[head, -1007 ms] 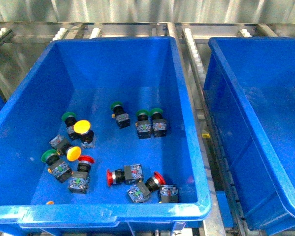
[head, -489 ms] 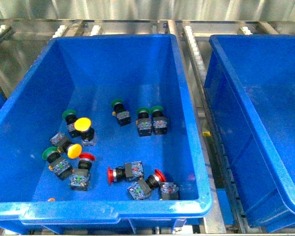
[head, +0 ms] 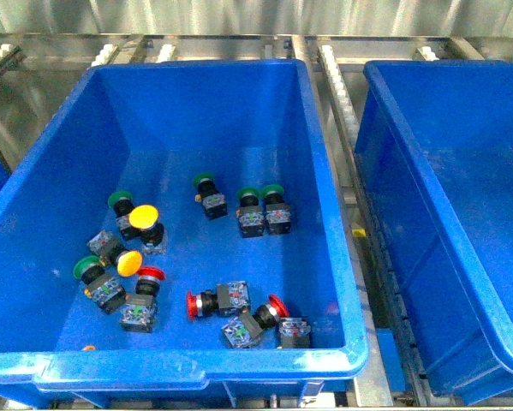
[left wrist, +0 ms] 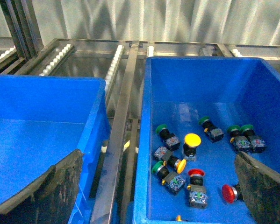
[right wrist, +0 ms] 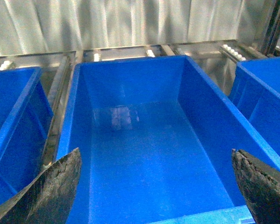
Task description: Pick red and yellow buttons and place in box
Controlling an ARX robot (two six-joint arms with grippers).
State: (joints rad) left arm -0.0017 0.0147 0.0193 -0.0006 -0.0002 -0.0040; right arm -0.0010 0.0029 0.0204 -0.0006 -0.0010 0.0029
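Note:
Two yellow buttons (head: 142,217) (head: 129,262) and three red buttons (head: 150,275) (head: 191,304) (head: 278,306) lie on the floor of the left blue tote (head: 196,364). The box (head: 479,128) stands to its right, with nothing visible inside it. Neither arm shows in the front view. My left gripper (left wrist: 157,154) hangs open high above the tote's near side, over its left wall, with the buttons off to the right. My right gripper (right wrist: 154,150) is open above the box (right wrist: 130,63), with nothing between its fingers.
Several green buttons (head: 204,181) lie mixed among the red and yellow ones. Metal roller rails (head: 337,94) run between the totes. Another blue tote (left wrist: 37,130) stands left of the button tote, and one more (right wrist: 266,93) beyond the box.
The front view shifted slightly a second ago and has held since. The buttons keep the same arrangement.

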